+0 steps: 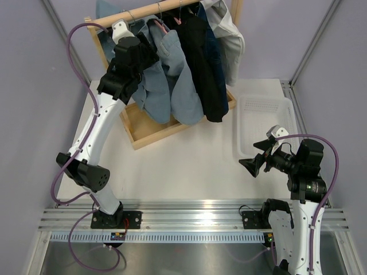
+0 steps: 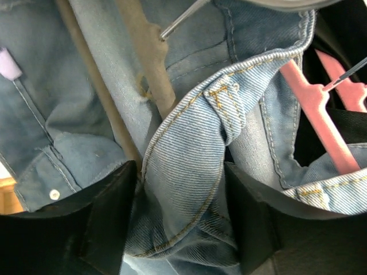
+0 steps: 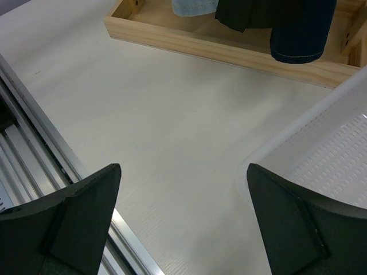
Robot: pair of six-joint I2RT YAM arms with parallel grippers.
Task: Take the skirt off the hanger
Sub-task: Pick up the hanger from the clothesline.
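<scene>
The grasp seemed in hand: the waistband of the skirt filled the gap between the half-parted jaws of the left gripper, pinched or not I couldn't tell; next likely needed a firm tug off the brown hanger beside them, the right gripper gaping empty.

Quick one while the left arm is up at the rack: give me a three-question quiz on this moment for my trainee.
1. True or false: the right gripper is holding a garment.
2. What sits between the fingers of the left gripper? A) pale blue denim waistband B) black trousers C) white perforated tray
3. Name the colour of the plastic hanger on the right in the left wrist view.
Key: 1 false, it is open over the white table; 2 A; 3 pink.
</scene>
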